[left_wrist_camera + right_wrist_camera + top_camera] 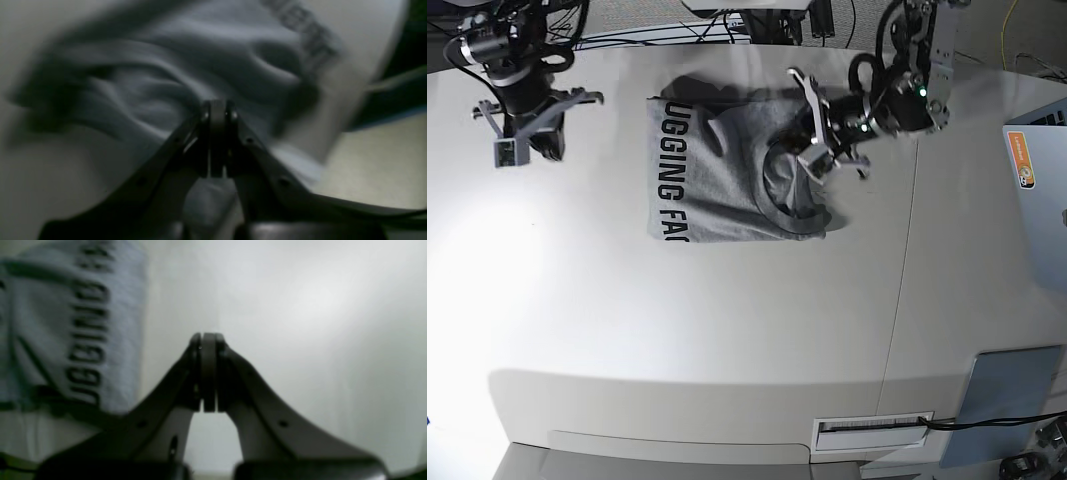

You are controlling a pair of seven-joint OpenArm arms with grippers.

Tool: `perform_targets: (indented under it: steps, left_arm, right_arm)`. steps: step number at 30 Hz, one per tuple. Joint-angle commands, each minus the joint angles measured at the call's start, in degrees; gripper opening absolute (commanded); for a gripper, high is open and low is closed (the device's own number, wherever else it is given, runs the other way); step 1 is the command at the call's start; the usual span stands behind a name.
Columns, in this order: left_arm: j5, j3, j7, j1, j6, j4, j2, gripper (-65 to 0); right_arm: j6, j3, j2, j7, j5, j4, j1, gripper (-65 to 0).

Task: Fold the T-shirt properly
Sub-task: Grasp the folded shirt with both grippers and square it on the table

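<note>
The heather-grey T-shirt [717, 190] lies partly folded at the back middle of the white table [677, 330], with black lettering along its left edge. My left gripper [808, 160] is at the shirt's right side, shut and empty in the air above it. In the blurred left wrist view the jaws [218, 111] are closed with rumpled grey cloth [200, 60] well below their tips. My right gripper [509, 150] hovers over bare table to the left of the shirt. In the right wrist view it [208, 340] is shut and empty, with the lettered shirt edge [66, 323] at the left.
A white device with an orange label [1032, 165] sits at the right edge. A grey pad [1012, 385] lies at the front right. Cables [677, 30] run along the back edge. A slot [872, 430] is in the table's front edge.
</note>
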Motion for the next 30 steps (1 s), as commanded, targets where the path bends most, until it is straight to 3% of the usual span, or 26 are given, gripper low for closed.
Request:
perform_targets:
  steps: [1,9,16,20,24,30]
  left_arm:
    - [-1.3,-0.2,0.0,0.5,-0.3,1.0,-0.2,-65.0]
    - [-2.7,-0.2,2.5,7.2,-0.3,0.7,-0.3,-65.0]
    - [-0.1,-0.2,-1.3,7.5,-0.3,-4.7,-0.3,-65.0]
    - [3.4,-0.2,-5.4,7.4,1.9,-6.4,-0.3,-65.0]
    - [4.5,-0.2,-8.7,7.4,6.0,-6.4,-0.2,-65.0]
    - [10.8,-0.2,-11.3,6.7,12.3,-6.8,-0.3,-65.0]
  right_arm:
    - [0.0,-1.6,1.0,2.4,-0.3,1.0,0.8,-65.0]
    - [-0.1,-14.7,2.4,5.6,-8.4,-8.6,11.8,-65.0]
    - [-0.9,-17.1,2.4,6.8,-11.5,-23.0,23.0,-65.0]
    - [-0.8,-17.1,2.4,7.3,-11.2,-32.2,28.3,-65.0]
    - [2.4,-18.0,2.4,8.3,-9.5,-41.0,33.3,-65.0]
    - [3.9,-25.9,2.4,4.9,-10.0,-47.5,36.9,-65.0]
